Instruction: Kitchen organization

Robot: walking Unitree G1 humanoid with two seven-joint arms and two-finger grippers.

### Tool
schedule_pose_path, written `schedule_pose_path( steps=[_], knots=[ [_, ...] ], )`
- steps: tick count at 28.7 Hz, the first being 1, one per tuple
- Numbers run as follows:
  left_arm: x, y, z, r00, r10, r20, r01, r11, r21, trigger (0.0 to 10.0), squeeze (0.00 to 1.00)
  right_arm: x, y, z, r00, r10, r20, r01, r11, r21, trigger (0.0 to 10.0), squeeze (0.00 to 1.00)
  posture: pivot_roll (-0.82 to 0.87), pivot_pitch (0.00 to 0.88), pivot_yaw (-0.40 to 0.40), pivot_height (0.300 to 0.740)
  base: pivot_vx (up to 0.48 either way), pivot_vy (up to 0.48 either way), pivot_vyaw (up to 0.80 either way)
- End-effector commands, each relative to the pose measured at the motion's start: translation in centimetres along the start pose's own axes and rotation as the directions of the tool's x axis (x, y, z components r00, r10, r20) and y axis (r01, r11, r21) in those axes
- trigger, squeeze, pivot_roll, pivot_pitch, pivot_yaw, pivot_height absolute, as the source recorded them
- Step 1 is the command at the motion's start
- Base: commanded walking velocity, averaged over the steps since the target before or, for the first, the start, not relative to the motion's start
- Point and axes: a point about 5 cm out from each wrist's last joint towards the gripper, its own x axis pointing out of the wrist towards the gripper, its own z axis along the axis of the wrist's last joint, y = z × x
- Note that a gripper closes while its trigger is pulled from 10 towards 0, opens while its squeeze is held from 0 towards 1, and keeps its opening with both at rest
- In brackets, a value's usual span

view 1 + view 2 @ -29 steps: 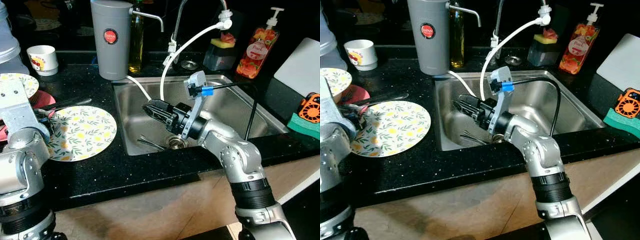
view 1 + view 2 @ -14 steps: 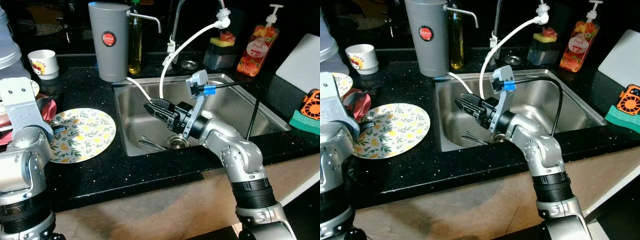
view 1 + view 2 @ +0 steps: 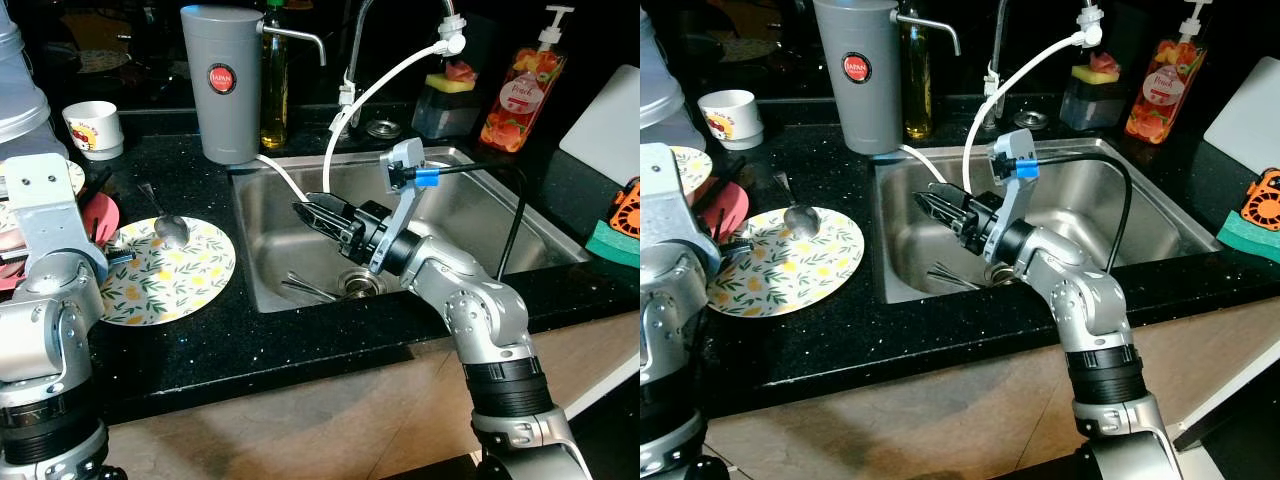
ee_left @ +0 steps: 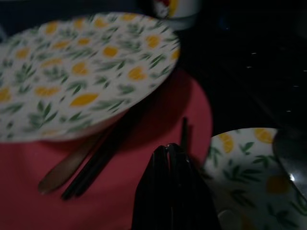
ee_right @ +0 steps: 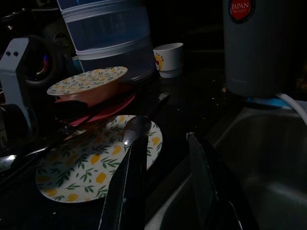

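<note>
A floral plate (image 3: 165, 275) lies on the black counter left of the sink (image 3: 470, 215), and a metal spoon (image 3: 168, 228) rests on its far edge. Behind it a red plate (image 4: 158, 134) carries a floral bowl (image 4: 86, 62), dark chopsticks (image 4: 100, 163) and a wooden spoon (image 4: 67, 165). My left gripper (image 4: 168, 149) is shut and hovers over the red plate's rim beside the floral plate. My right gripper (image 3: 310, 212) hangs open over the sink's left half, nothing between its fingers (image 5: 134, 163). Cutlery (image 3: 310, 290) lies by the drain.
A grey canister (image 3: 222, 85), an oil bottle (image 3: 273, 90) and a white cup (image 3: 97, 128) stand at the back. A white hose (image 3: 380, 90) arcs over the sink. A soap bottle (image 3: 522, 90), white board (image 3: 605, 125) and green sponge (image 3: 612, 240) sit to the right.
The spoon now lies on the floral plate's far edge; half a second ago the plate was bare. My right gripper stays open over the sink.
</note>
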Motion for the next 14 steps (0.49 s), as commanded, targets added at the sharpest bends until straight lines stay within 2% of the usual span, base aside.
schedule_pose_path(
  steps=[1,2,4,5,8,11,12,14],
  knots=[
    [-0.1,-1.4,0.5,0.995,-0.091,0.030,0.089,0.994,0.064,10.0,0.06,-0.3,0.0,0.1,1.000,-0.007,0.019,0.007,1.000,-0.001,10.0,0.00,0.07,0.095,0.012,0.740,0.000,0.000,0.00],
    [-0.2,-1.7,0.5,0.994,-0.103,0.028,0.101,0.992,0.077,10.0,0.77,-0.3,-0.1,0.2,1.000,-0.007,0.018,0.007,1.000,-0.002,10.0,0.00,0.07,0.095,0.013,0.740,0.000,0.000,0.00],
    [-0.2,-1.8,0.5,0.994,-0.108,0.027,0.105,0.991,0.082,10.0,0.77,-0.3,-0.1,0.2,1.000,-0.008,0.018,0.008,1.000,-0.002,10.0,0.00,0.06,0.096,0.014,0.740,0.000,0.000,0.00],
    [-0.3,-2.1,0.3,0.993,-0.119,0.018,0.117,0.990,0.082,10.0,1.00,-0.3,-0.1,0.2,1.000,-0.008,0.017,0.008,1.000,-0.003,10.0,0.00,0.06,0.096,0.015,0.740,0.000,0.000,0.00],
    [-0.5,-2.5,-0.4,0.991,-0.128,-0.028,0.130,0.988,0.082,10.0,1.00,-0.4,-0.1,0.4,1.000,-0.008,0.015,0.008,1.000,-0.007,10.0,0.00,0.06,0.097,0.014,0.740,0.000,0.000,0.00],
    [-0.5,-2.6,-0.5,0.993,-0.120,-0.022,0.121,0.990,0.077,10.0,1.00,-0.6,-0.2,0.4,1.000,-0.007,0.002,0.007,1.000,-0.011,10.0,0.00,0.05,0.099,0.013,0.740,0.000,0.000,0.00],
    [-0.4,-2.7,-0.4,0.992,-0.122,-0.007,0.122,0.988,0.093,10.0,0.00,-0.6,-0.3,0.3,1.000,-0.009,-0.003,0.009,1.000,-0.013,10.0,0.00,0.05,0.098,0.009,0.740,0.000,0.000,0.00],
    [-0.4,-2.8,-0.2,0.991,-0.133,0.014,0.131,0.987,0.095,10.0,0.00,-0.7,-0.4,0.3,1.000,-0.013,-0.006,0.013,1.000,-0.014,10.0,0.00,0.05,0.098,0.009,0.740,0.000,0.000,0.00]
  ],
)
